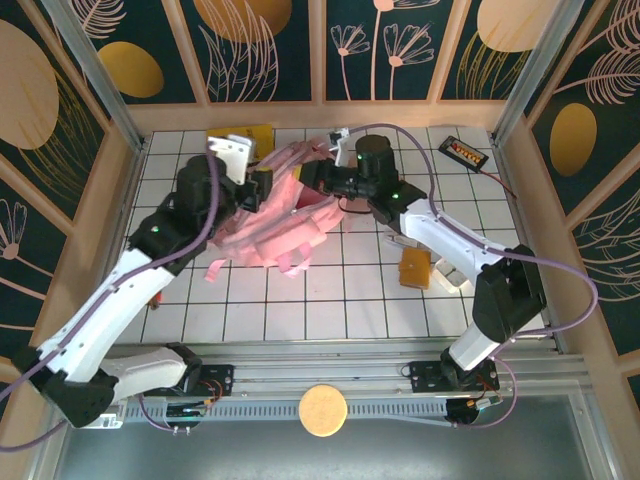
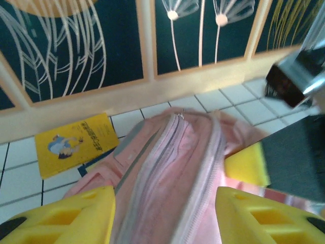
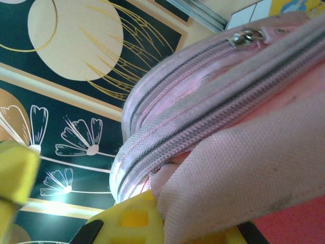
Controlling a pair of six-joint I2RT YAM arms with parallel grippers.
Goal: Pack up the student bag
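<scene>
The student bag (image 1: 285, 220), a large pale-pink backpack, lies slumped on the white tiled table (image 1: 330, 310), just behind the middle. My left gripper (image 1: 262, 185) is at its upper left. In the left wrist view this gripper (image 2: 165, 203) is open, its yellow fingers (image 2: 76, 213) standing apart either side of the bag's zipped top (image 2: 167, 168). My right gripper (image 1: 322, 180) comes in from the upper right. In the right wrist view the right gripper (image 3: 167, 221) is shut on a fold of the student bag's pink fabric (image 3: 238, 173), just under the zip (image 3: 203, 127).
A yellow book (image 2: 73, 144) lies behind the bag by the back wall (image 1: 250, 135). To the right are an orange block (image 1: 413, 268), a white object (image 1: 455, 277) and, in the back corner, a black device (image 1: 465, 152). Wooden walls fence the table.
</scene>
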